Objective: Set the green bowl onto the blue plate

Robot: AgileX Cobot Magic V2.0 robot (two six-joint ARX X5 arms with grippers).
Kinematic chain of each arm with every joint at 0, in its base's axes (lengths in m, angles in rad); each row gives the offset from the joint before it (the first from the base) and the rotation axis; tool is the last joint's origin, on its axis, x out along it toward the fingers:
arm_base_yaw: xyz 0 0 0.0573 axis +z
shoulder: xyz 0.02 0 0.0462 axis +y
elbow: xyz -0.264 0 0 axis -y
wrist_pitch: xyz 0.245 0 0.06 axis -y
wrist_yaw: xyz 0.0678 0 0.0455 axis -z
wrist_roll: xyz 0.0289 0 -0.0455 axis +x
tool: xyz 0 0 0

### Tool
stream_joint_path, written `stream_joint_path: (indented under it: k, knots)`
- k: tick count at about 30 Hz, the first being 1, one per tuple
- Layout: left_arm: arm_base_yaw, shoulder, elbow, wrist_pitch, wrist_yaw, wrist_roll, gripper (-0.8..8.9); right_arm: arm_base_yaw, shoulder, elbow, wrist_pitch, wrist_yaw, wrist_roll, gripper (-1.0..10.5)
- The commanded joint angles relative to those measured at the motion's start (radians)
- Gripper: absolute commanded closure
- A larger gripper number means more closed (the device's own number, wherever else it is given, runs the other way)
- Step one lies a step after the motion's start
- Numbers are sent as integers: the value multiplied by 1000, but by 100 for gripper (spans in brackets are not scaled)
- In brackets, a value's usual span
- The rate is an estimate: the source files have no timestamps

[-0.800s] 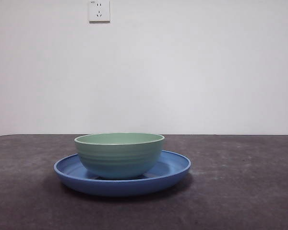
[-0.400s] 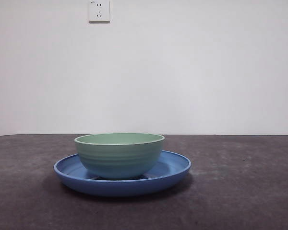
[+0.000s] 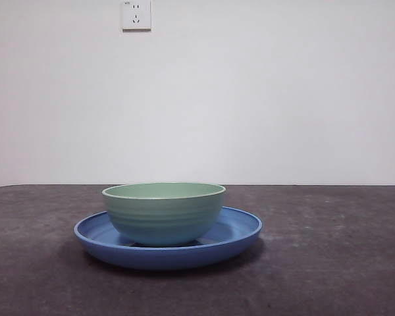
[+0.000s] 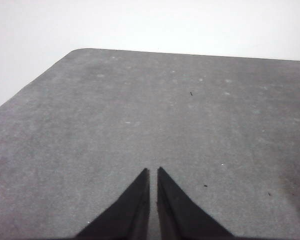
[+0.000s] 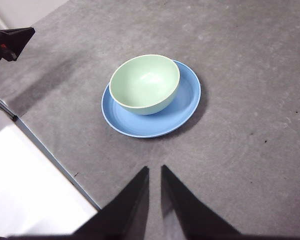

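Sitting upright on the blue plate (image 3: 237,232), the green bowl (image 3: 164,212) rests a little toward one side of the plate's floor rather than dead centre, and the job looks done to me. Nothing touches either piece. The right gripper (image 5: 155,172) hangs well back above the grey table (image 3: 329,263), its two black jaws nearly together with only a thin slit between them, gripping nothing. The left gripper (image 4: 153,172) is off over bare tabletop, jaws likewise pinched almost closed and empty; the dishes do not show in its view.

If the bowl needed shifting, I would guess it is light, stiff and rather slick, probably plastic or melamine. Its faint ridges offer little purchase, so pinching the thin rim, one jaw inside and one outside, seems safest. The plate looks glossy, so a nudge could send the bowl sliding.
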Motion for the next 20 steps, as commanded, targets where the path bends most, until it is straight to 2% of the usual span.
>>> stream_joint_path:
  k: [1, 14, 16, 20]
  knots:
    - [0, -1, -21, -3, -4, 1, 789, 5, 2, 5, 10, -3, 9, 910]
    - [0, -1, -21, -3, -4, 1, 789, -6, -2, -2, 21, 5, 9, 910]
    - [0, -1, -21, -3, -4, 1, 789, -40, -10, -14, 27, -23, 9, 910]
    - [0, -1, -21, -3, -4, 1, 789, -169, -66, -118, 103, -80, 9, 910]
